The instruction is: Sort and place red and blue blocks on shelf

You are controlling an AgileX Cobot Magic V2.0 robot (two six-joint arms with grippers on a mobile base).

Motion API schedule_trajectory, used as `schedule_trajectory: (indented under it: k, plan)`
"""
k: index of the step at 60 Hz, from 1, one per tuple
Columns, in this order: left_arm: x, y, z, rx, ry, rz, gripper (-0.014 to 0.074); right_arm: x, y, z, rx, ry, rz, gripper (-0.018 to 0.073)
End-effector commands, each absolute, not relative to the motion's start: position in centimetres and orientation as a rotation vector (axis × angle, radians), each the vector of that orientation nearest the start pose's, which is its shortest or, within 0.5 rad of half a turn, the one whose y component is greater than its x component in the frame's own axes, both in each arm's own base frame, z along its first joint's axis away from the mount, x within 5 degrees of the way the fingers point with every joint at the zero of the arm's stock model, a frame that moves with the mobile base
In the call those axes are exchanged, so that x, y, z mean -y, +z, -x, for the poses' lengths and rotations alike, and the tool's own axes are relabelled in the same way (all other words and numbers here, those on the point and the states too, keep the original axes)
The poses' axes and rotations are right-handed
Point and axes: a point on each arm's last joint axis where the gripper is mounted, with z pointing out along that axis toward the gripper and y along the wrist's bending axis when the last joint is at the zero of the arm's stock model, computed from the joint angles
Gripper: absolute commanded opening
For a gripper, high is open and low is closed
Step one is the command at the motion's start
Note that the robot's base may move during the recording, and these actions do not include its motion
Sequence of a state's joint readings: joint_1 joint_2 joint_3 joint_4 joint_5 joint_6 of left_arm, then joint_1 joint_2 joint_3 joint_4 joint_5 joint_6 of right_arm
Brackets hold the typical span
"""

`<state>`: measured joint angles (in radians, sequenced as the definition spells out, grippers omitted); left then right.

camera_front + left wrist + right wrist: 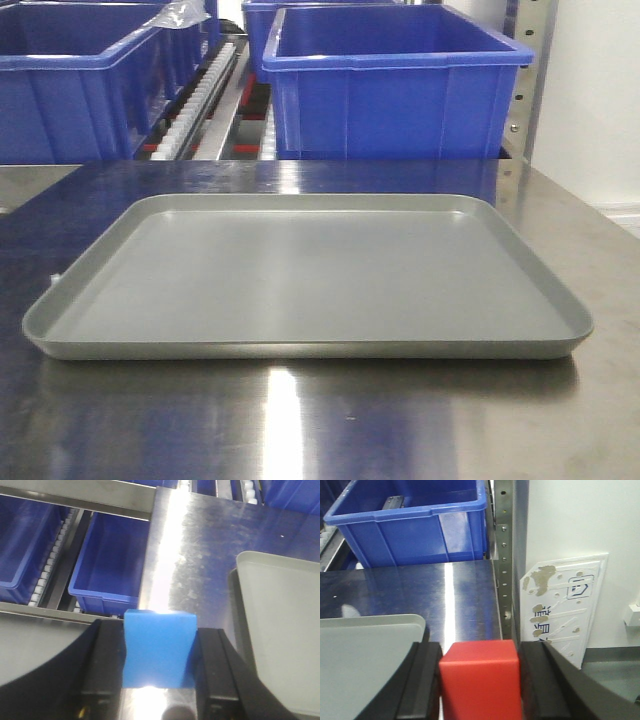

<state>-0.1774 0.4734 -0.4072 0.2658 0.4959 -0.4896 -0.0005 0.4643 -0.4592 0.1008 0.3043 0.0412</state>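
Shiny steel tabletop (300, 430) with a shallow grey rectangular tray (300, 270). Left gripper (159, 652) pinches a small light-blue matte cube (157, 645), right gripper (480, 680) a small bright-red matte cube (480, 672), both beside the tray. Carry them level to the steel-framed shelf (502, 555); release once seated.

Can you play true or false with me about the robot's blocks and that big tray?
1. The left gripper squeezes the blue block between its fingers. True.
2. The right gripper holds a green block. False: it holds the red block.
3. Both blocks are lying in the grey tray. False: no block lies in the tray; each one is held by a gripper.
4. Big blue bins stand behind the tray. True.
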Motion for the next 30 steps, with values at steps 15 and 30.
schedule_trajectory:
  k: [15, 30]
  plan:
    - [0.77, 28.85, -10.19, -1.929, -0.170, 0.139, 0.0122, -0.10, 32.44, -10.22, -1.671, 0.105, -0.097, 0.0055]
    - [0.77, 28.85, -10.19, -1.929, -0.170, 0.139, 0.0122, -0.10, 32.44, -10.22, -1.671, 0.105, -0.097, 0.0055]
